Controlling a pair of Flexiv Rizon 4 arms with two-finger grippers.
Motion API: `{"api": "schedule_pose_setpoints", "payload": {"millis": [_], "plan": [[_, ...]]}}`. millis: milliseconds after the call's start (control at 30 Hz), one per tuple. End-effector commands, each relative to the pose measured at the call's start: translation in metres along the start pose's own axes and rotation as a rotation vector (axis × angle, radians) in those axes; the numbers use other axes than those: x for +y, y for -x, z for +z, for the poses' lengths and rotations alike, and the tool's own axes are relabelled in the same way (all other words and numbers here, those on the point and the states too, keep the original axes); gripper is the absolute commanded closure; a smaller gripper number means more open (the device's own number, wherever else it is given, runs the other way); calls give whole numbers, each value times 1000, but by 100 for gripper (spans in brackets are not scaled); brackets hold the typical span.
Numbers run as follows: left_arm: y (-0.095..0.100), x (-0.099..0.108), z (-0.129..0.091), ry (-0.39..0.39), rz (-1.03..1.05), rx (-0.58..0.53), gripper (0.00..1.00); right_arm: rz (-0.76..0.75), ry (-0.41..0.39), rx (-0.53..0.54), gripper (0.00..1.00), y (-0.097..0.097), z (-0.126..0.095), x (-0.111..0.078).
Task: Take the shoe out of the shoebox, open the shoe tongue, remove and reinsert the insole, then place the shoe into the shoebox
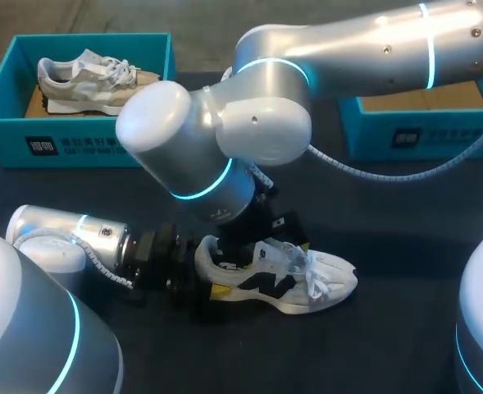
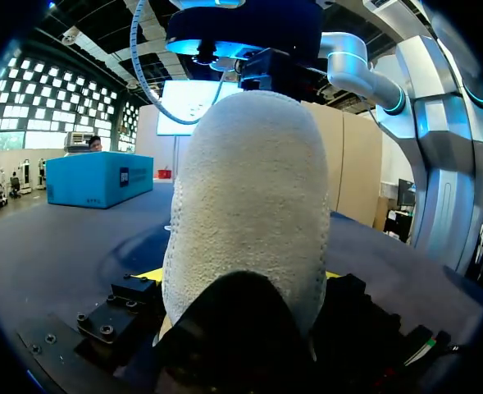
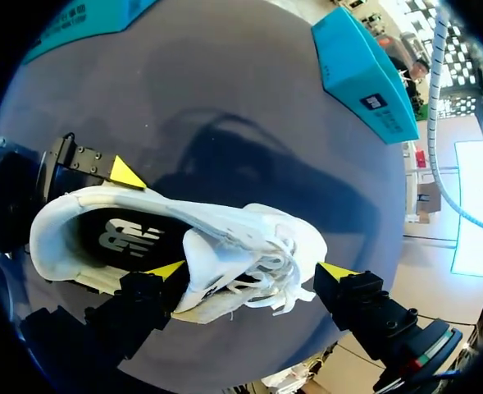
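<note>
White shoe (image 1: 294, 279) — heel in left tool (image 2: 241, 277), laces under right tool (image 3: 250, 271)

Down on the table (image 1: 389, 328) now: a dark, blue-black matte top fills the head view, with bare stretches showing at 5 o'clock and at 9 o'clock. The light on it is soft and even. In the right wrist view the top reads grey-violet, and a broad, blurry shadow (image 3: 225, 156) lies across it. In the left wrist view a faint pale sheen spreads over the same surface.
</note>
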State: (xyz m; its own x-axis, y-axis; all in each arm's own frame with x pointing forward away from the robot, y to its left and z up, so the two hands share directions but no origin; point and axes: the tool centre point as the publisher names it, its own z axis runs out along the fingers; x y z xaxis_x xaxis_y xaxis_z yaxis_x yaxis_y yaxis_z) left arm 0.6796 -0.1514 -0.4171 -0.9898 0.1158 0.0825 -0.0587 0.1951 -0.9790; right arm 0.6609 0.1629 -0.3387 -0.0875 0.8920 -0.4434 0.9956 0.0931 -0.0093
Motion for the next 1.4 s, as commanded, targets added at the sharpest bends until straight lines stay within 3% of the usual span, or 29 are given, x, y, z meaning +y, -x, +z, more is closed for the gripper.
{"api": "schedule_pose_setpoints", "payload": {"millis": [33,333,633,967,1000,1033,1067,1233,1400], "plan": [[0,-1,-1,2,0,-1,100,476,1,18,0,8,2,-5],[0,-1,-1,2,0,-1,100,489,-24,79,0,28,4,-4],[0,-1,-1,2,0,-1,100,461,-42,100,0,36,0,-3],[0,-1,-1,2,0,-1,100,405,-61,142,0,24,0,-1],[0,-1,-1,2,0,-1,100,403,-61,145,7,23,0,-1],[0,-1,-1,2,0,-1,100,400,-63,149,36,23,-1,-2],[0,-1,-1,2,0,-1,100,399,-66,151,50,22,-2,-2],[0,-1,-1,2,0,-1,100,388,-78,166,59,19,-4,-5],[0,-1,-1,2,0,-1,100,386,-84,165,58,18,-6,-6]]}}
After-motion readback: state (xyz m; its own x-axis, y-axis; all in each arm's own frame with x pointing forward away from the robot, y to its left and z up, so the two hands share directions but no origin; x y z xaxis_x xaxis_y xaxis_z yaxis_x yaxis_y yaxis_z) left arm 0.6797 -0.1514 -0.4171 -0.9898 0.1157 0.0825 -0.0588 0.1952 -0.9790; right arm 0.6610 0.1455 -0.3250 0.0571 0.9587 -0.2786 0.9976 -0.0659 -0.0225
